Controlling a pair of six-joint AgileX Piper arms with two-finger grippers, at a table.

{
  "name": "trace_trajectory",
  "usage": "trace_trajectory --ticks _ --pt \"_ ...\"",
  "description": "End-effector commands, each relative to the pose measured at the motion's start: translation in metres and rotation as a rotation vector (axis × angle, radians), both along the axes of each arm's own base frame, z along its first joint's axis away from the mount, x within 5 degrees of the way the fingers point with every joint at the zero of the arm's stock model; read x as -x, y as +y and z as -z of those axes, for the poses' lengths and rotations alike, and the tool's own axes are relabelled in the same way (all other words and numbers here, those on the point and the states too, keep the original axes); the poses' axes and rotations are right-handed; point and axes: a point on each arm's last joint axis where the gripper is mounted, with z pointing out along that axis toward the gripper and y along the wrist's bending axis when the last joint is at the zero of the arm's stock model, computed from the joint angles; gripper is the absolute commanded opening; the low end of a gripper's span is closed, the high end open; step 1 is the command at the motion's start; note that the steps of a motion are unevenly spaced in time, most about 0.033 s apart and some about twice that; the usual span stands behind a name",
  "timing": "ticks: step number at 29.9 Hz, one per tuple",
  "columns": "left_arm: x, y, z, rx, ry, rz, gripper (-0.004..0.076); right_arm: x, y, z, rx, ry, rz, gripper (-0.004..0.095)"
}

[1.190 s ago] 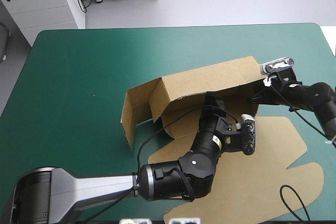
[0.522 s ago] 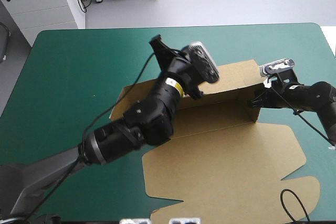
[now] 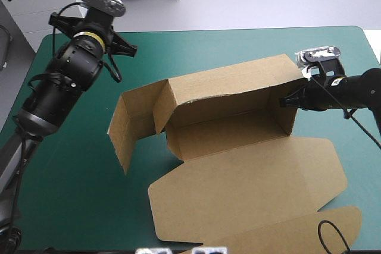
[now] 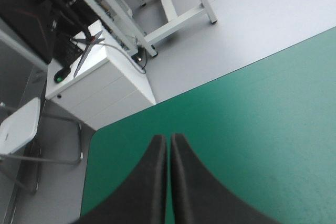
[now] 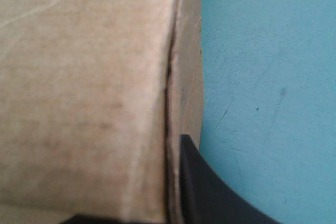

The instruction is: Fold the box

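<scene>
On the teal-green surface [image 3: 238, 46] the brown box [image 3: 238, 135] sits central, walls half raised. My right fingers [image 5: 210, 192] pinch its right end wall; my left fingers [image 4: 152, 182] hang pressed together, empty. Light, stiff, springy board, I judge — best gripped beside creases.

Brown box [image 3: 244, 171], half raised, on the right half of the teal-green cover [image 3: 77, 206].
It is a cut sheet of brown board. The far long wall stands upright, with a short wall raised at its right end. At the left end, two flaps stand on edge and angle outward. The wide lid panel, with rounded tabs, lies flat toward the table's near edge.
</scene>
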Motion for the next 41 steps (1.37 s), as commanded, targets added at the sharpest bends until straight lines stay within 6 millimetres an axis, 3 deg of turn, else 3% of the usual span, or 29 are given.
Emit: trace_trajectory --ticks 1,8,16,28,41 --pt "0.011 0.033 -0.028 0.058 -0.087 -0.055 -0.0001 0.017 0.005 -0.029 -0.067 -0.001 -0.016 -0.0002" --pt "0.004 0.075 -0.019 0.145 -0.006 -0.160 -0.0001 0.028 0.022 -0.029 -0.028 0.088 -0.081 0.0000" --pt "0.000 0.091 -0.004 0.135 0.060 -0.206 -0.0001 0.023 0.039 -0.017 0.044 0.153 -0.064 0.0000" --pt "-0.001 0.088 0.011 0.155 0.149 -0.174 -0.0001 -0.040 0.052 0.038 0.055 0.269 -0.039 0.0000" --pt "0.001 0.085 0.015 0.144 0.203 -0.139 -0.0001 -0.089 0.058 0.058 0.059 0.026 -0.022 0.0000"
